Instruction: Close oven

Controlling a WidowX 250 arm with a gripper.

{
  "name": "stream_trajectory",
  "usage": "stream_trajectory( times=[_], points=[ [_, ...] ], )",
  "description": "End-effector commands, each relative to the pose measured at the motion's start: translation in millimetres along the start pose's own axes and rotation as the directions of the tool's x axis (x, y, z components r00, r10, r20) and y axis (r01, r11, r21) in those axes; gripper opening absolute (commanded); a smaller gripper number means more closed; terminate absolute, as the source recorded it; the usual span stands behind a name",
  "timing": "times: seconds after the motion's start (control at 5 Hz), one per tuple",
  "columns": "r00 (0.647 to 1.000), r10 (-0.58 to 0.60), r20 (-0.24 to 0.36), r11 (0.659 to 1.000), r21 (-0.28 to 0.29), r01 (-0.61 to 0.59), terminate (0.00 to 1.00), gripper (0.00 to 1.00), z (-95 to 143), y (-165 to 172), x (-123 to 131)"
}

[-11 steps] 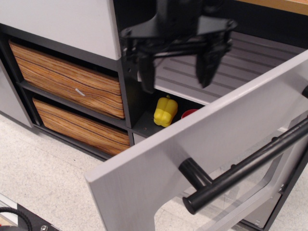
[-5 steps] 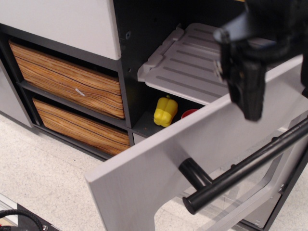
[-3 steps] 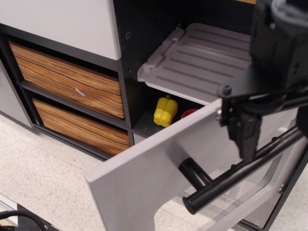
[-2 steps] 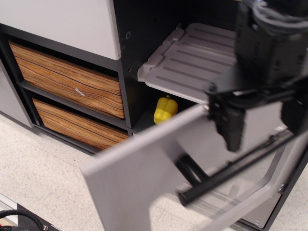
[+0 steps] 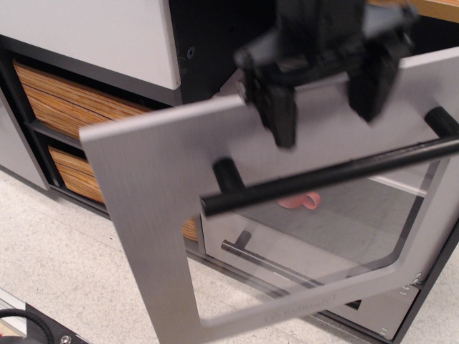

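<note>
The oven door (image 5: 143, 215) is light grey with a clear window (image 5: 337, 229) and a long black bar handle (image 5: 323, 175). It stands upright, partly swung shut on its right-hand hinge toward the black cavity (image 5: 208, 36), and hides most of it. My gripper (image 5: 326, 104) is open. Its two black fingers (image 5: 280, 118) rest against the door's upper outer face, just above the handle, and hold nothing. The grey rack is hidden behind the door and gripper. Gripper and door are motion-blurred.
Wood-grain drawers (image 5: 57, 107) sit at the left, partly covered by the door. A lower grey drawer with a black handle (image 5: 265, 261) and something red (image 5: 301, 201) show through the window. A white panel (image 5: 93, 36) is at the top left, speckled floor (image 5: 57, 272) below.
The gripper pushed against the door's outer face, and the door has swung further shut. The rack and yellow pepper are now covered.
</note>
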State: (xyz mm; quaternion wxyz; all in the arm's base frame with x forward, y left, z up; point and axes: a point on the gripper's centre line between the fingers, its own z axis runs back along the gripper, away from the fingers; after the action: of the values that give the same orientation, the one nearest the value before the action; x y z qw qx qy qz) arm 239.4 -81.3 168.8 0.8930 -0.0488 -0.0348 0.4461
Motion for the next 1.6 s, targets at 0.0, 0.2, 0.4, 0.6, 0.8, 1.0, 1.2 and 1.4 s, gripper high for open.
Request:
stream_trajectory(
  times=[0.0,0.2,0.4,0.6,0.8,1.0,1.2,1.4],
  points=[
    [0.984,-0.178,-0.001,0.981,-0.079,0.177,0.0,1.0,15.7,3.6,8.5],
    [0.966,-0.26,0.001,0.966,-0.014,0.26,0.0,1.0,-16.1,4.5,4.8],
    [0.958,-0.288,0.016,0.957,0.033,0.287,0.0,1.0,-49.0,0.8,10.8],
    [0.952,-0.296,0.073,0.953,0.087,0.29,0.0,1.0,-78.8,-9.6,27.9],
    [0.958,-0.259,0.12,0.964,0.088,0.25,0.0,1.0,-91.6,-15.7,47.4],
    [0.966,-0.229,0.116,0.972,0.087,0.22,0.0,1.0,-94.8,-18.6,61.4],
    [0.975,-0.186,0.121,0.981,0.084,0.177,0.0,1.0,-96.4,-20.9,78.2],
    [0.978,-0.168,0.125,0.984,0.082,0.159,0.0,1.0,-95.4,-22.7,84.8]
  ],
)
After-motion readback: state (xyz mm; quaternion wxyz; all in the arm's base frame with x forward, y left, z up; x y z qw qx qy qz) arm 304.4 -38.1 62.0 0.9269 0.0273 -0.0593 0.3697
